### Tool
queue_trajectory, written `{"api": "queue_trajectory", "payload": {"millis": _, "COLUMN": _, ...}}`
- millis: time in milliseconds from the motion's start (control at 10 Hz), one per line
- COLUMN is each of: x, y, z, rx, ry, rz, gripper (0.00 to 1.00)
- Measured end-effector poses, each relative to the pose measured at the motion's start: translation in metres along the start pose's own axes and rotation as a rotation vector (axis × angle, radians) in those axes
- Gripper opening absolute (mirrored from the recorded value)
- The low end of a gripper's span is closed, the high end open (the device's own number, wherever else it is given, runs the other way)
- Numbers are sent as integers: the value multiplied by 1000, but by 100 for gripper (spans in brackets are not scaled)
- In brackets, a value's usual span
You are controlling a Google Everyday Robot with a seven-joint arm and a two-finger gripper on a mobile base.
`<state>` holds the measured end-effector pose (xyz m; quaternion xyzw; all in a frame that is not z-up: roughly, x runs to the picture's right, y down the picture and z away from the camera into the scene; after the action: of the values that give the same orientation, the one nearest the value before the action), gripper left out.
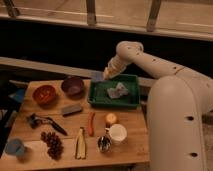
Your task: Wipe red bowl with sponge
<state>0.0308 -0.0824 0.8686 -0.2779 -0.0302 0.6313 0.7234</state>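
– Pale blue-grey, the small pad at the tip of the gripper [103,76]: we take it for the sponge [96,76]. The two fingers are pressed together on it, as far as we can see.

– We agree. It hangs in the air over the back left corner of the green tray [115,104], not resting on anything. We think it is carried this high so that it passes over the tray wall.

– And the red bowl [44,94]?

– It stands upright near the left end of the wooden table [132,117], well apart from the gripper. The purple bowl [72,86] is between them, just beside the red one, so we must not confuse the two.

– In the tray we see only a crumpled grey cloth [117,91]. It lies apart from the gripper.

– About the arm: the white upper part comes from the right and bends at a round joint behind the tray. From there the forearm slopes down to the left, so the gripper points toward the bowls.

– So, in our judgement, the wiping is not yet begun. The next move would be a travel to the left, past the purple bowl, and then down into the red one.
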Motion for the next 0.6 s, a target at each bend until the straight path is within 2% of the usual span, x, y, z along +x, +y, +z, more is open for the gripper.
{"api": "queue_trajectory", "payload": {"millis": 200, "x": 0, "y": 36, "z": 12, "rx": 10, "ry": -16, "rz": -26, "gripper": 0}}
{"api": "queue_trajectory", "payload": {"millis": 300, "x": 0, "y": 53, "z": 19, "rx": 3, "ry": -12, "rz": -28, "gripper": 0}}
{"api": "queue_trajectory", "payload": {"millis": 600, "x": 1, "y": 52, "z": 20, "rx": 9, "ry": -12, "rz": -25, "gripper": 0}}
